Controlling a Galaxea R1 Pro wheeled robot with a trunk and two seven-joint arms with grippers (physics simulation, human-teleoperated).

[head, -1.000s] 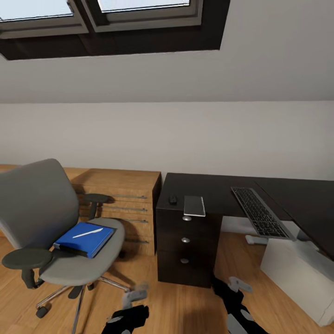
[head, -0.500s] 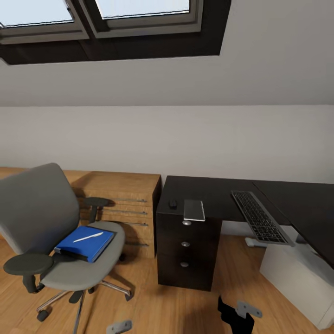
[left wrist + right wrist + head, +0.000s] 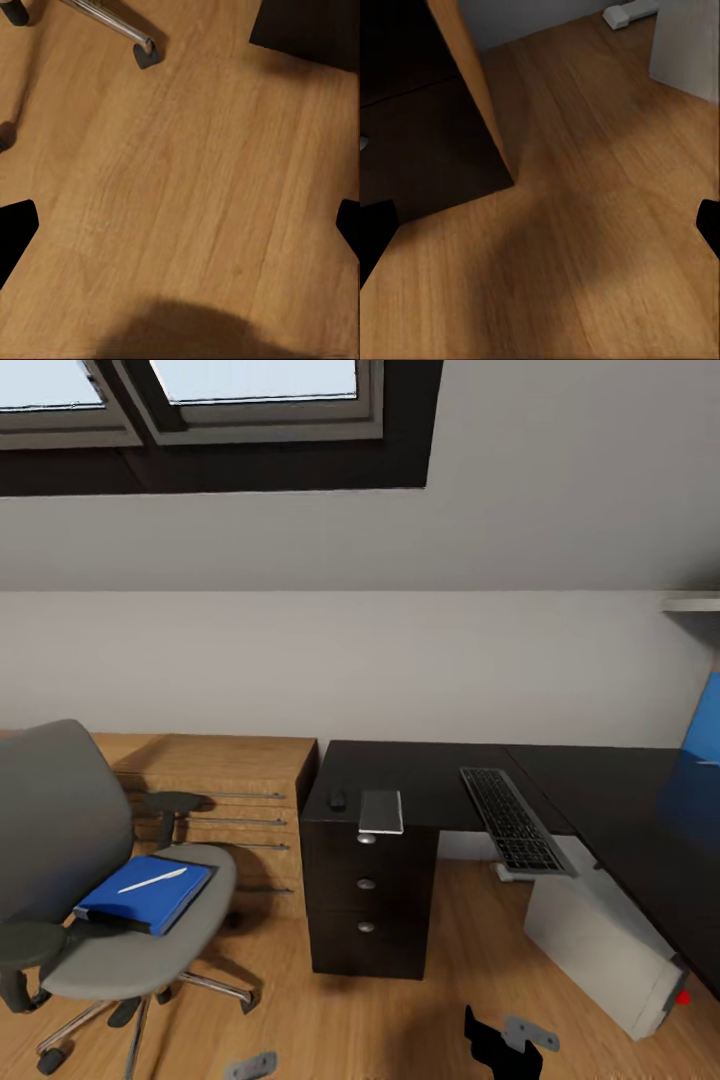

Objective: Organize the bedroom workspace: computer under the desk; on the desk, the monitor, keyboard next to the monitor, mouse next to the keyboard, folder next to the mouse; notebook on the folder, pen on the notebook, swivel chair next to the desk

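Observation:
The grey swivel chair stands at the left with the blue folder on its seat and the white pen lying on the folder. On the black desk lie the mouse, the grey notebook at the front edge above the drawers, and the keyboard, which overhangs the edge. Under the desk sits the white computer. The monitor is partly in view. My left gripper and right gripper hang open over bare floor, low at the head view's bottom edge.
A light wooden drawer cabinet stands between the chair and the desk. The monitor's blue screen is at the far right. A chair caster is near my left gripper. The drawer unit's side is close to my right gripper.
The whole picture has slid left, so the camera has turned right. Both arms sit lower in the picture than a second ago. The chair and the desk's things have not moved.

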